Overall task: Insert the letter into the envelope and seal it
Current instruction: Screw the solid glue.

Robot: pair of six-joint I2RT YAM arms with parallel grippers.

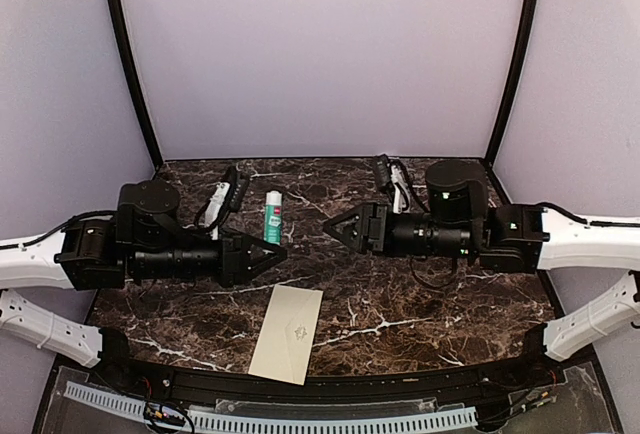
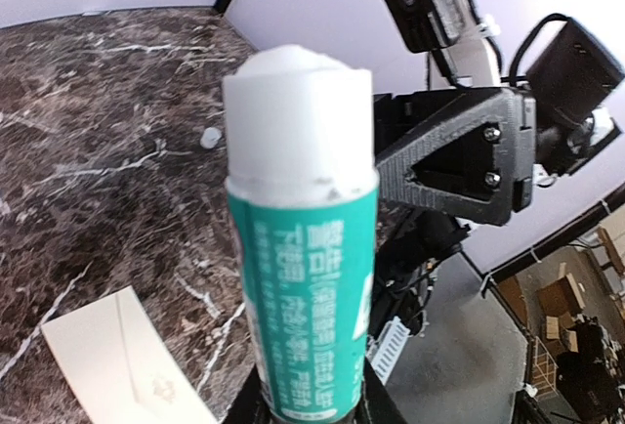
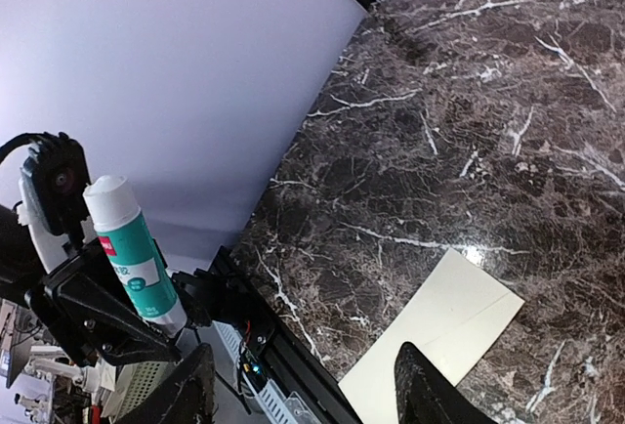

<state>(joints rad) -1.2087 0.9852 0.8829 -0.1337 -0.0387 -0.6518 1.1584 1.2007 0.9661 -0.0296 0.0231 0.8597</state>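
Note:
The cream envelope (image 1: 288,332) lies flat on the dark marble table near its front edge, small emblem facing up; it also shows in the wrist views (image 2: 117,365) (image 3: 439,336). The letter is not in view. My left gripper (image 1: 268,252) (image 2: 311,409) is shut on the base of a teal glue stick (image 1: 272,216) (image 2: 303,248) (image 3: 127,248), held upright above the table with its white top up. My right gripper (image 1: 332,226) (image 3: 305,365) hangs open and empty just right of the stick, facing it, above and behind the envelope.
A small white round light reflection shows on the marble behind the glue stick. Black upright poles (image 1: 130,64) frame the back corners against the lilac walls. A black rail with a white cable strip (image 1: 300,416) runs along the table's front edge.

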